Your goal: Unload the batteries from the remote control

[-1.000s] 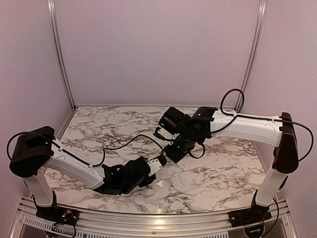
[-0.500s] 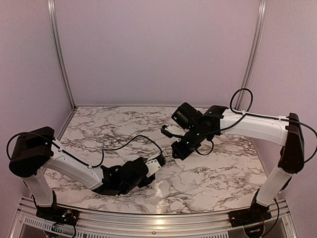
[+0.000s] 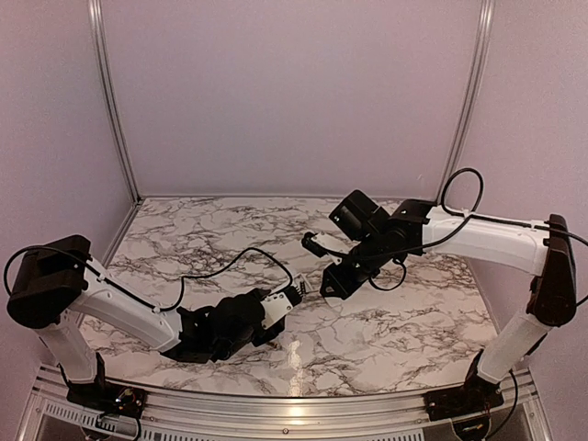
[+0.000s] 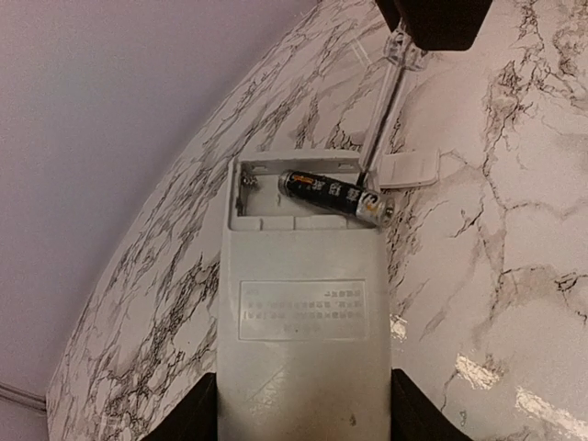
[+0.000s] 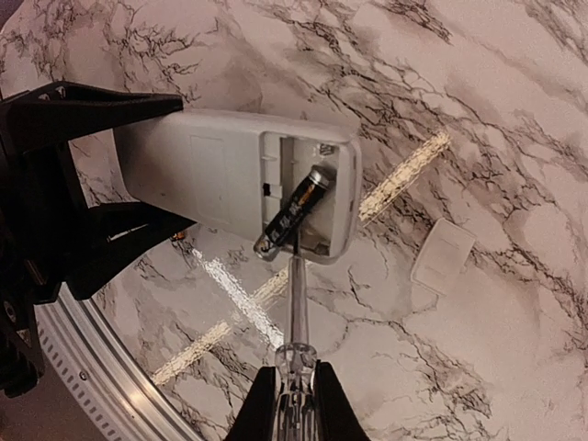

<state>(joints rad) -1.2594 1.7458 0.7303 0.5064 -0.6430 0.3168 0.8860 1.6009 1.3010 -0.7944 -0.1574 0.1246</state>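
The white remote control [image 4: 303, 303] lies back side up, its battery compartment open at the far end. My left gripper [image 4: 303, 404] is shut on its near end. One dark battery [image 4: 333, 194] with a gold end sits tilted in the compartment, one end lifted over the remote's edge. It also shows in the right wrist view [image 5: 292, 213], in the remote's compartment. A second battery's end is in view on the table by the left gripper. My right gripper [image 5: 296, 395] is shut on a clear-handled screwdriver [image 5: 297, 303], whose tip touches the battery. In the top view, the left gripper [image 3: 272, 312] and the right gripper [image 3: 333, 281] face each other.
The loose white battery cover [image 4: 409, 168] lies on the marble table just right of the remote's open end; it also shows in the right wrist view [image 5: 443, 255]. The table's metal front rail [image 5: 101, 386] runs on the near side of the left gripper.
The right arm has swung to the right and its gripper has shifted slightly right with the screwdriver. The left arm has risen a little, still holding the remote.
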